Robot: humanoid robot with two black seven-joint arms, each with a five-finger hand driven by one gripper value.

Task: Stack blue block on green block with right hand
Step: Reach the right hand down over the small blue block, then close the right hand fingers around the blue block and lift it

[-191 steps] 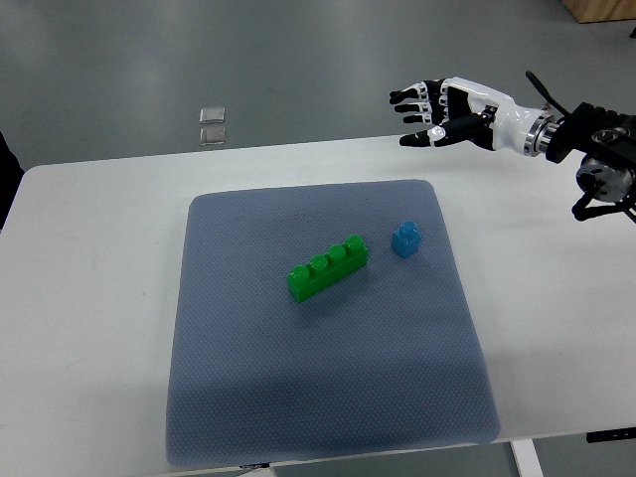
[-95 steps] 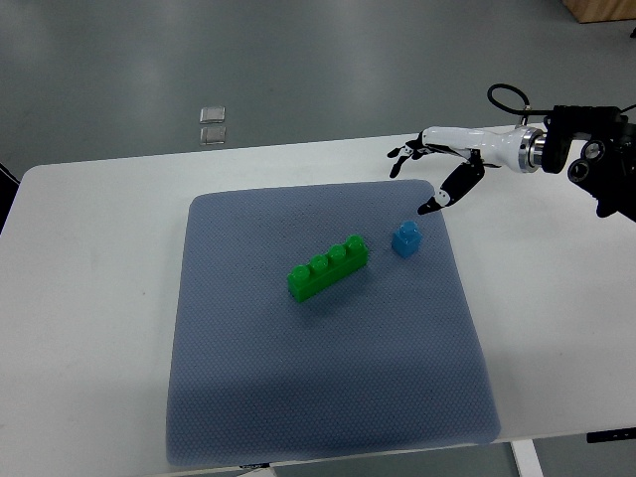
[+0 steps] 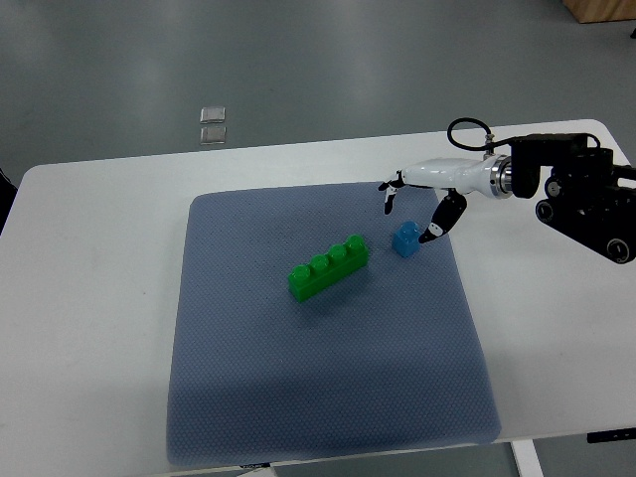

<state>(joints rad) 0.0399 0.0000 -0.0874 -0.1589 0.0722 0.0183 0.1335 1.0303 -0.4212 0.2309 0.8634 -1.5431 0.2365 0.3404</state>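
A small blue block sits on the grey-blue mat, just right of a long green block that lies at a slant near the mat's middle. My right hand comes in from the right edge and hovers directly over the blue block. Its fingers are spread: the thumb tip is just right of the block, the other fingertips are behind it and to the left. It holds nothing. The left arm does not show.
The mat lies on a white table. My right forearm and black wrist housing hang over the table's far right. Two small clear squares lie on the floor beyond the table's far edge.
My right hand has moved down and to the left, from above the table's far edge to right over the blue block, with its fingers now pointing downward around it.
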